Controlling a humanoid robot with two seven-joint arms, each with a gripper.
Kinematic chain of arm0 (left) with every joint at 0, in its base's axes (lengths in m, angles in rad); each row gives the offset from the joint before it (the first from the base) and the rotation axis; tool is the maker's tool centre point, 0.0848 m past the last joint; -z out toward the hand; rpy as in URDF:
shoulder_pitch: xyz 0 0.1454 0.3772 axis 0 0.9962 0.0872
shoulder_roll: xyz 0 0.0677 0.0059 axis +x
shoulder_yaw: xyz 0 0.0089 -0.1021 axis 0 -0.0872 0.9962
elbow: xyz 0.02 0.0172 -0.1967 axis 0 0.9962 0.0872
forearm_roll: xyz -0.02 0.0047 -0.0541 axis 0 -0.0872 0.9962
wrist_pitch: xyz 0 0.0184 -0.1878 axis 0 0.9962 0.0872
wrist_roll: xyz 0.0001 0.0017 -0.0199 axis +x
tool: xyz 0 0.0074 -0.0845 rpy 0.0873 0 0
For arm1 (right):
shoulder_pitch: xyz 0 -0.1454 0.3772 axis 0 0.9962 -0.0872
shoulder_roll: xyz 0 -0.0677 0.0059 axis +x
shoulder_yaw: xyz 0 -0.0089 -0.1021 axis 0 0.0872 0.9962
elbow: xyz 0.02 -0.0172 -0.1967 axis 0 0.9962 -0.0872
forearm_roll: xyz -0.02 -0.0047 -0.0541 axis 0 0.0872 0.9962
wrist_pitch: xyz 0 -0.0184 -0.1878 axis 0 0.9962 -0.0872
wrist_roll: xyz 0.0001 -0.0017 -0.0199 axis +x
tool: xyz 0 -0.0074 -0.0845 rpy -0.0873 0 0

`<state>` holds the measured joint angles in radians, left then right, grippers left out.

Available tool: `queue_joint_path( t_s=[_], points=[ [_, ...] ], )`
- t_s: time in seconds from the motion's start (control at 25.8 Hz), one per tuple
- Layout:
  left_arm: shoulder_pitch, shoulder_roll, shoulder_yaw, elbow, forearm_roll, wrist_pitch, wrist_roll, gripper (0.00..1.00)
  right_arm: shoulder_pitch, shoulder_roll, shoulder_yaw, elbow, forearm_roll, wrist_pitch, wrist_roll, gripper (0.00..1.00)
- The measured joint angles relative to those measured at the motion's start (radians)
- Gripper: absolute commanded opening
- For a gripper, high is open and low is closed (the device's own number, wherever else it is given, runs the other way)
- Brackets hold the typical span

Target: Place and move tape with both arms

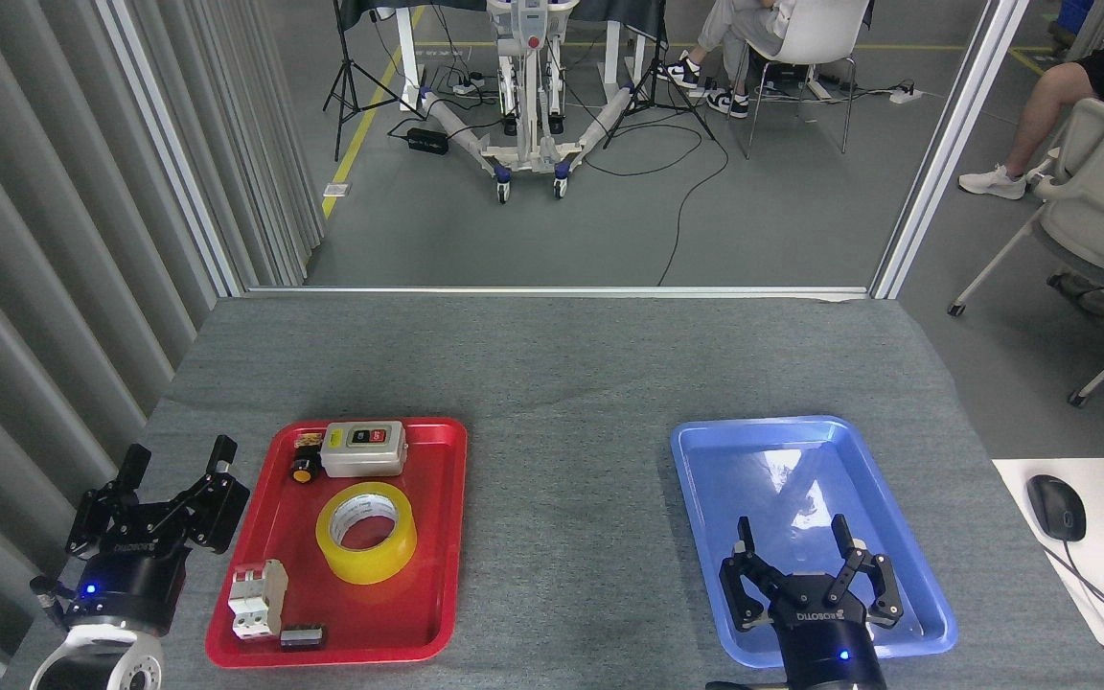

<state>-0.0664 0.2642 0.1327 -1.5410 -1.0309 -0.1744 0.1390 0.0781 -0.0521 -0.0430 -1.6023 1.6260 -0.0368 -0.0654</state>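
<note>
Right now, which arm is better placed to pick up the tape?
Left. The left gripper hovers open beside the red tray holding the tape; the right gripper is over the blue tray.

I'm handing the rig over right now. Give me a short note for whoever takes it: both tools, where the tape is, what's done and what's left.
Left tool: open, empty, just off the left edge of the red tray.
Right tool: open, empty, over the near end of the blue tray.
Tape: lying flat in the middle of the red tray, between a grey switch box and a white breaker.
Done: nothing yet; the tape is untouched.
Left: pick up the tape and move it, probably to the blue tray, which holds nothing.
</note>
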Motion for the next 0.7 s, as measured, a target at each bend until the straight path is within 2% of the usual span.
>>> queue_joint_path(
  t_s=[0.27,0.54,0.62,0.7],
  points=[
    [0.0,0.011,0.004,0.004,0.083,0.006,0.0,1.0,0.001,-0.006,0.0,0.001,-0.002,0.0,0.001,1.0],
    [0.003,0.032,0.003,0.005,0.105,0.003,0.001,1.0,0.003,-0.009,0.0,0.001,-0.003,0.0,0.002,1.0],
    [0.003,0.037,0.003,0.006,0.105,-0.001,-0.015,1.0,0.004,-0.01,0.0,0.001,-0.003,0.0,0.003,1.0],
    [0.003,0.054,0.002,0.005,0.105,-0.003,-0.079,1.0,0.004,-0.01,0.0,0.001,-0.003,0.0,0.004,1.0]
  ],
)
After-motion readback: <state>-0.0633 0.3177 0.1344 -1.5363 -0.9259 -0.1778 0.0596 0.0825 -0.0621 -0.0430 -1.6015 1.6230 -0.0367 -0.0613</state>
